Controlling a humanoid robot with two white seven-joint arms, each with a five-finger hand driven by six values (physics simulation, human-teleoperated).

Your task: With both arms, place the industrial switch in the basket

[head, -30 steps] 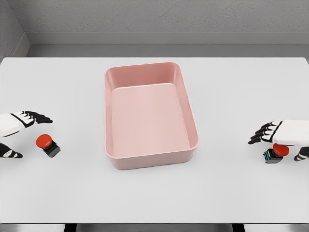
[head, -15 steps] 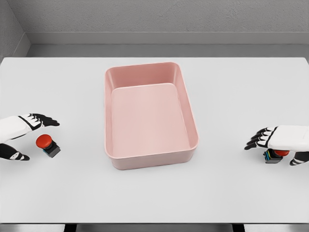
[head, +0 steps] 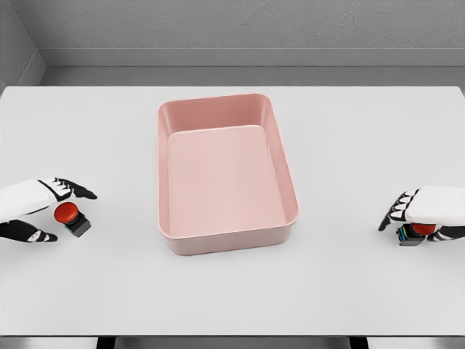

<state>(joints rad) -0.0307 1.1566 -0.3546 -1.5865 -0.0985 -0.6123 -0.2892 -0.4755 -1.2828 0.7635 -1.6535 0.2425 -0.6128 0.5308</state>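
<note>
A pink basket (head: 227,178) sits on the white desk (head: 363,131), a little left of centre, well apart from both switches. At about 9 o'clock from it, near the desk's left edge, an industrial switch (head: 70,217) with a red mushroom button rests on the desk — the left hand (head: 36,207) brackets it, fingers (head: 73,189) stretched above and thumb below, spread and not yet closed on it. At about 3 o'clock, near the right edge, a second switch (head: 415,233) sits mostly hidden under the right hand (head: 429,212), whose fingers curl down over it — whether they truly pinch it cannot be told.
</note>
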